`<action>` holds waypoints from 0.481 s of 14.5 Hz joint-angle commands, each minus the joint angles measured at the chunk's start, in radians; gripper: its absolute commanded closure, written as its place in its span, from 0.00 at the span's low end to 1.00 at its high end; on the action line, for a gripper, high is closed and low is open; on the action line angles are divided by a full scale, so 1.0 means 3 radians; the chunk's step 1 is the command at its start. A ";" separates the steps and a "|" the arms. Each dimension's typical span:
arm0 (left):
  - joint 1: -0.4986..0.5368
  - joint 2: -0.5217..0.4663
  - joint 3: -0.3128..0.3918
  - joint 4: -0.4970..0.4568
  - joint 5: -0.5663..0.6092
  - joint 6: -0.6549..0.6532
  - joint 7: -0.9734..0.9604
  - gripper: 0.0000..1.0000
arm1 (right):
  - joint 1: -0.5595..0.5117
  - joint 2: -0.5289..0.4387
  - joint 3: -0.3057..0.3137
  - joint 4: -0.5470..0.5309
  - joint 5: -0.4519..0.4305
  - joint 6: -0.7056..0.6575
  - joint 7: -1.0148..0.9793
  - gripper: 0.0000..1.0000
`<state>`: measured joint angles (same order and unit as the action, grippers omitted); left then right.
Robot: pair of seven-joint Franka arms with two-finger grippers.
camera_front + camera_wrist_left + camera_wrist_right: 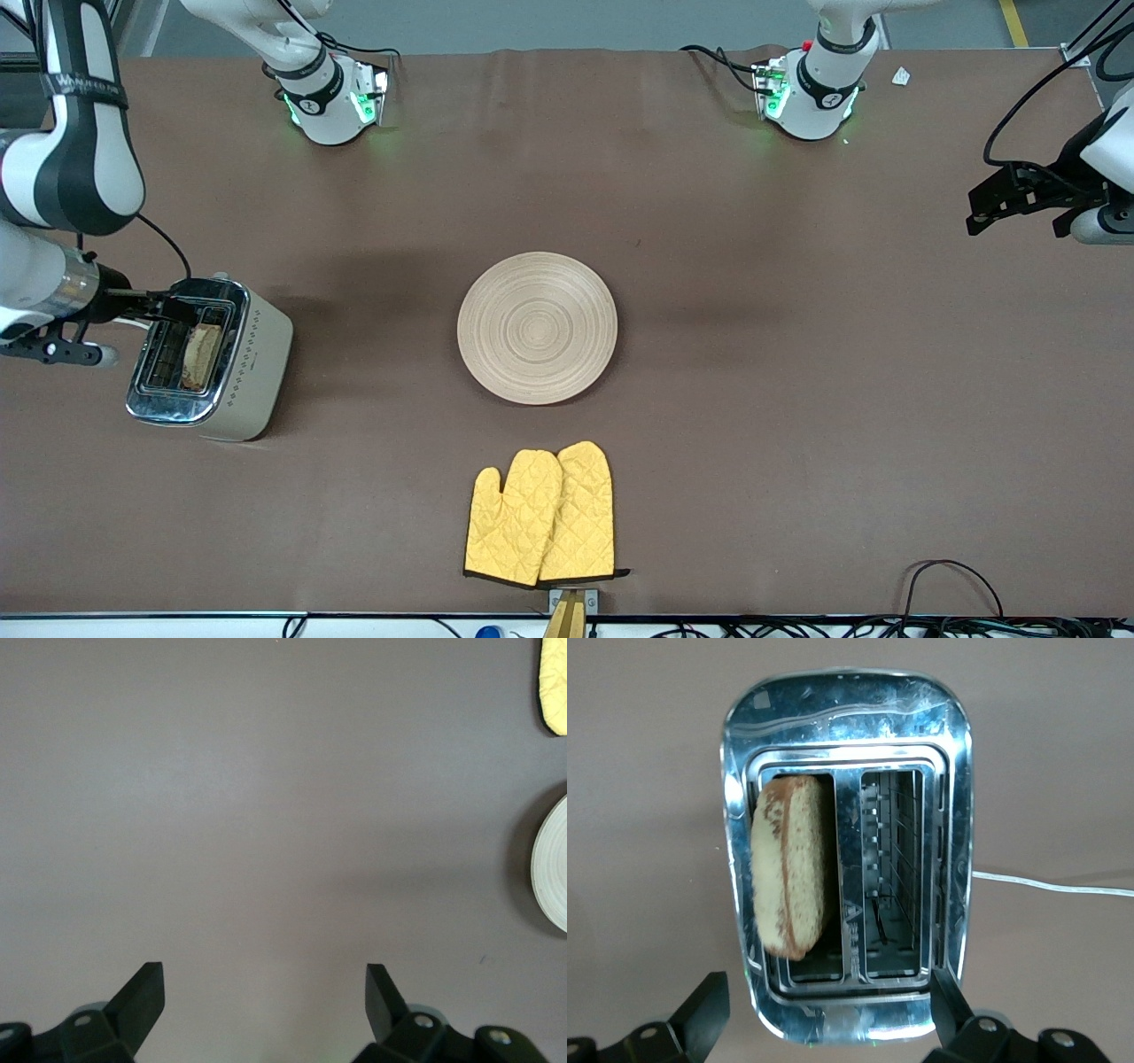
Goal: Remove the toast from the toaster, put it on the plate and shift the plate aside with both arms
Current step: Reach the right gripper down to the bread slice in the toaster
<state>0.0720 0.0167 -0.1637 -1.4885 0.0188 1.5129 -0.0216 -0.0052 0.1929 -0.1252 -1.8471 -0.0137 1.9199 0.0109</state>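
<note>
The toast (pixel 202 354) stands on edge in one slot of the toaster (pixel 257 363) at the right arm's end of the table. In the right wrist view the toast (pixel 793 864) fills one slot and the other slot is empty. My right gripper (pixel 173 307) is open over the toaster's top, with its jaws (pixel 828 992) apart beside the chrome rim (pixel 842 700) and touching nothing. The plate (pixel 537 328) lies empty at the table's middle; its edge shows in the left wrist view (pixel 554 864). My left gripper (pixel 1014 213) is open and empty (pixel 264 983) above bare table at the left arm's end.
Two yellow oven mitts (pixel 542 514) lie nearer to the front camera than the plate; a corner of one shows in the left wrist view (pixel 555 687). The toaster's white cord (pixel 1045 884) runs across the table. A black cable loop (pixel 952 576) lies at the front edge.
</note>
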 commanded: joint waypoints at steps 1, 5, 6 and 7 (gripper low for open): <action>-0.0030 0.0072 -0.0022 0.0089 -0.0012 -0.0068 0.0052 0.00 | -0.0003 0.0067 0.0044 -0.0004 0.0086 0.0038 0.0035 0.00; -0.0035 0.0093 -0.0027 0.0074 -0.0011 -0.0068 0.0047 0.00 | 0.0033 0.0149 0.0049 0.0001 0.0086 0.0119 0.0035 0.40; -0.0041 0.0098 -0.0027 0.0068 -0.0017 -0.0068 0.0047 0.00 | 0.0028 0.0190 0.0049 0.0011 0.0086 0.0130 0.0035 0.53; -0.0041 0.0103 -0.0027 0.0043 -0.0017 -0.0068 0.0047 0.00 | 0.0028 0.0216 0.0049 0.0021 0.0086 0.0135 0.0035 0.68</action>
<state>0.0628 0.0400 -0.1718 -1.4886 0.0184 1.5116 -0.0211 0.0039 0.2405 -0.1104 -1.8468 -0.0053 1.9504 0.0122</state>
